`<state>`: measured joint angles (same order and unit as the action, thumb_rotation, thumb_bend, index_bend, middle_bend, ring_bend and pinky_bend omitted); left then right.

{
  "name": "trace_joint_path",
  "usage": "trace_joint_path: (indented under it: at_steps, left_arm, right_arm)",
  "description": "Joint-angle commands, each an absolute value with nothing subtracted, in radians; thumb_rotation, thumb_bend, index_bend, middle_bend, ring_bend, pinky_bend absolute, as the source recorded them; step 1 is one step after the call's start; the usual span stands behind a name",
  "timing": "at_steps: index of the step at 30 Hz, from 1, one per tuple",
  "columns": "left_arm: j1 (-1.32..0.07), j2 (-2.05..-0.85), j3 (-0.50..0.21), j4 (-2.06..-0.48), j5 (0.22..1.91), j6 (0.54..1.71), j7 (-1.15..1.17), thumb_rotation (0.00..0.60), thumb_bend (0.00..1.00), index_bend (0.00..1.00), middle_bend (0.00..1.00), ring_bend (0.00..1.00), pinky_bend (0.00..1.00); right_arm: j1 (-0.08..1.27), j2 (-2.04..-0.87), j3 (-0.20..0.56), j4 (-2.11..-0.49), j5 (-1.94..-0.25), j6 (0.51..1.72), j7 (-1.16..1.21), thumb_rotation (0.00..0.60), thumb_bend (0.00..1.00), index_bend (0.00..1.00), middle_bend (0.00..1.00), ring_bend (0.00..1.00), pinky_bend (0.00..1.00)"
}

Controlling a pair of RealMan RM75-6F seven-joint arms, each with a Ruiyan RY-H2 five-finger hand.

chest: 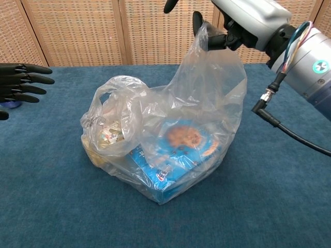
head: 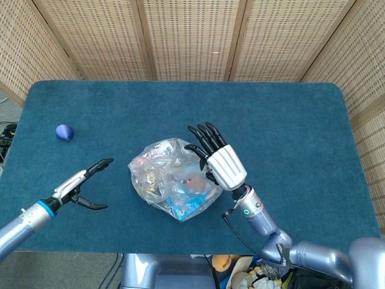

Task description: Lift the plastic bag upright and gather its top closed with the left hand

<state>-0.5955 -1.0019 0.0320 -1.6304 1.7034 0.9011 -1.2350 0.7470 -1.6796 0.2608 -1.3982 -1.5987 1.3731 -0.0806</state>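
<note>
A clear plastic bag (head: pixel 171 177) (chest: pixel 165 139) with a blue cookie box and snack packs inside sits in the middle of the blue table. My right hand (head: pixel 218 161) (chest: pixel 243 23) pinches one top handle of the bag and holds it up above the rest. The other handle loop (chest: pixel 116 88) droops on the bag's left side. My left hand (head: pixel 84 183) (chest: pixel 18 82) hovers to the left of the bag, fingers straight and apart, holding nothing and not touching the bag.
A small purple ball (head: pixel 64 132) lies near the table's far left, mostly hidden behind my left hand in the chest view. Wicker screens stand behind the table (head: pixel 283 114).
</note>
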Motion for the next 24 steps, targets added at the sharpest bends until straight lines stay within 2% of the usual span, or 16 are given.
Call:
trace_joint_path:
  at_steps: [1, 14, 24]
  left_arm:
    - [-0.676, -1.102, 0.055, -1.517, 1.711, 0.858, -1.446, 0.600, 0.10, 0.00, 0.00, 0.00, 0.01]
    - [-0.783, -1.238, 0.091, -1.445, 1.733, 0.853, -1.817, 0.600, 0.10, 0.00, 0.00, 0.01, 0.07]
    - [-0.834, -1.242, 0.157, -1.442, 1.787, 0.902, -1.917, 0.600, 0.09, 0.00, 0.00, 0.03, 0.10]
  right_arm:
    - [0.745, -1.678, 0.260, -1.398, -1.595, 1.372, -0.080, 0.600, 0.91, 0.29, 0.08, 0.00, 0.00]
    - [0.742, -1.666, 0.263, -1.393, -1.581, 1.367, -0.078, 0.600, 0.92, 0.29, 0.08, 0.00, 0.00]
    - [0.740, -1.661, 0.264, -1.388, -1.577, 1.370, -0.067, 0.600, 0.92, 0.29, 0.08, 0.00, 0.00]
